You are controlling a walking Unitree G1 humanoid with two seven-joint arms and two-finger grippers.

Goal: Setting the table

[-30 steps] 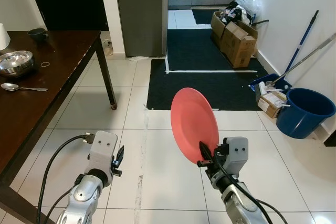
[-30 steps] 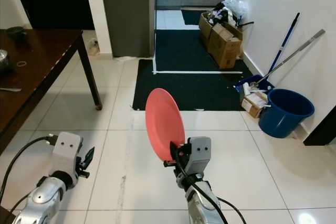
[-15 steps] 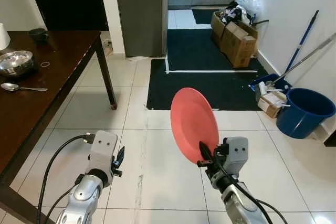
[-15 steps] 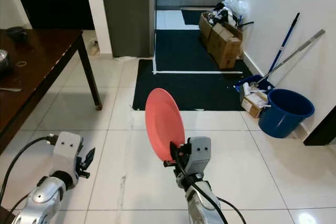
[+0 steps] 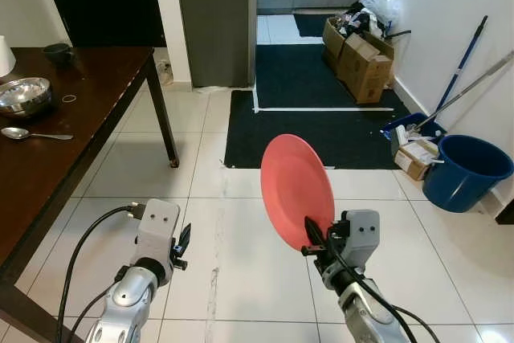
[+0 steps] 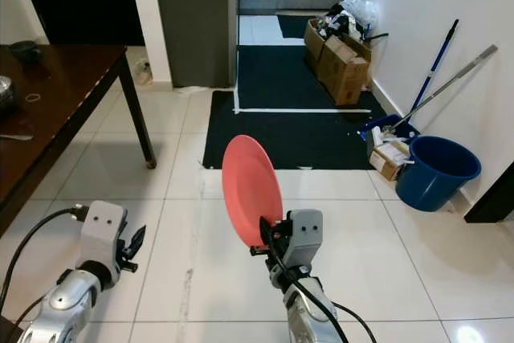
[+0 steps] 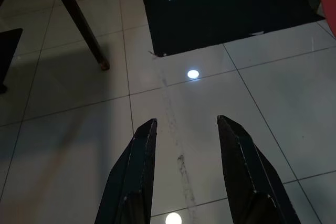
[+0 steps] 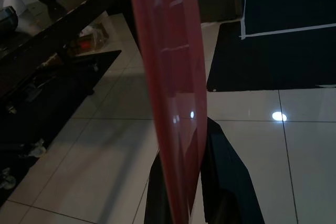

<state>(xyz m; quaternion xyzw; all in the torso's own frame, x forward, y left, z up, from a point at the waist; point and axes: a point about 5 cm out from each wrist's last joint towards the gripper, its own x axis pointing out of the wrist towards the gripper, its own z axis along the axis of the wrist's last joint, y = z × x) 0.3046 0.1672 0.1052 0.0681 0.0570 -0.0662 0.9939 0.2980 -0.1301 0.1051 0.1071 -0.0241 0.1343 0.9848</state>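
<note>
A round red plate (image 5: 296,189) stands on edge in the air over the tiled floor, my right gripper (image 5: 310,236) shut on its lower rim; the same red plate (image 8: 170,82) sits clamped between the black fingers (image 8: 226,174) in the right wrist view. My left gripper (image 7: 185,129) is open with nothing between its fingers, held low over the tiles beside the dark wooden table (image 5: 48,146). On that table at the far left lie a metal bowl (image 5: 22,95), a spoon (image 5: 32,134) and a small dark cup (image 5: 58,53).
A black mat (image 5: 313,126) covers the floor ahead, leading to a doorway. Cardboard boxes (image 5: 363,62), a blue bucket (image 5: 467,170) and mop handles (image 5: 466,86) line the right wall. A table leg (image 5: 165,118) stands to the left; white tiles lie between.
</note>
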